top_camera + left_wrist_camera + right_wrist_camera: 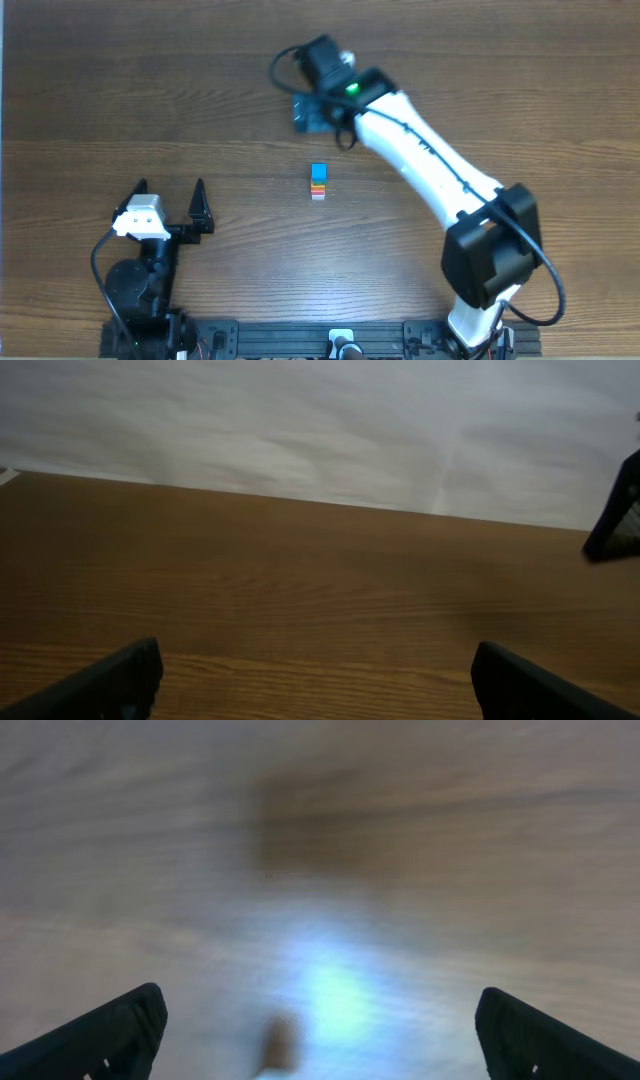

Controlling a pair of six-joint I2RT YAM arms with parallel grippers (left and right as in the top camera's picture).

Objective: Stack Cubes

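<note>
A stack of cubes (pixel 318 183) stands near the middle of the bench (pixel 120 80), apart from both arms. Its blue cube (pixel 319 171) is on top. The cubes beneath show only as thin slivers of orange, reddish and pale colour down one side, and the faces are too small to show any marking.

The left pincer (pixel 170 190) is raised above the near left of the bench with its fingers spread wide and nothing between them. Its wrist view (pixel 315 670) shows bare wood and a pale wall beyond. A dark part (pixel 615 510) is cut off at that view's edge, and I cannot tell what it is.

The right pincer (pixel 310 115) is farther up the bench than the stack. Its fingers are wide apart (pixel 320 1020) over blurred wood grain. A bluish glare (pixel 330 990) and a small dark smudge (pixel 280 1040) there are too soft to identify
</note>
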